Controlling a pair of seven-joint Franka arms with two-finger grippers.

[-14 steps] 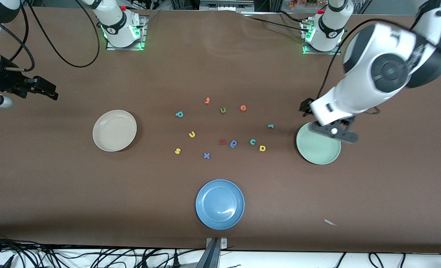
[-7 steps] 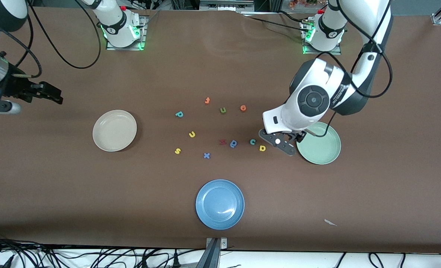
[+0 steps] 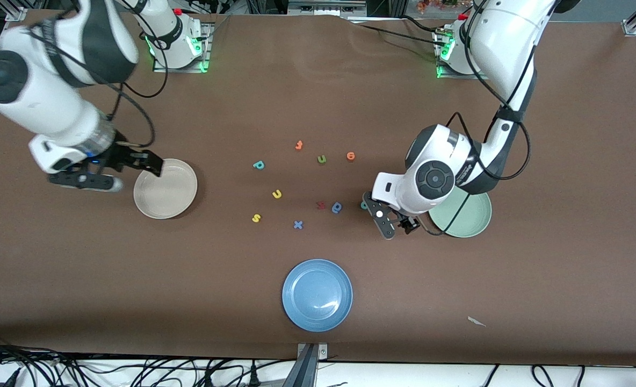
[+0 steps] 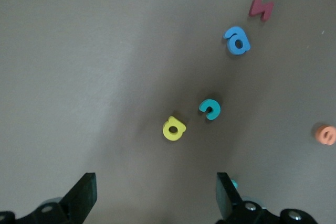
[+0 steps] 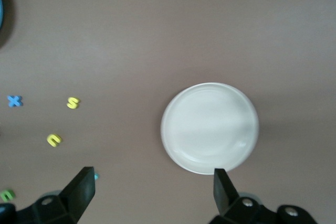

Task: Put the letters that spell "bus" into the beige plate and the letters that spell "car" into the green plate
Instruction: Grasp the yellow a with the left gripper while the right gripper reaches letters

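Left gripper (image 4: 152, 198) open over yellow a (image 4: 174, 128); right gripper (image 5: 152, 195) open over beige plate (image 5: 210, 127) rim.

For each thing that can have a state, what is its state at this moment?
Left gripper: open, holding nothing, over the yellow a and teal c.
Right gripper: open, holding nothing, beside the beige plate.
Beige plate: no letters in it.
Green plate: partly hidden by the left arm; no letters seen in it.
Blue plate: no letters in it.
Yellow a, teal c: flat on the table.
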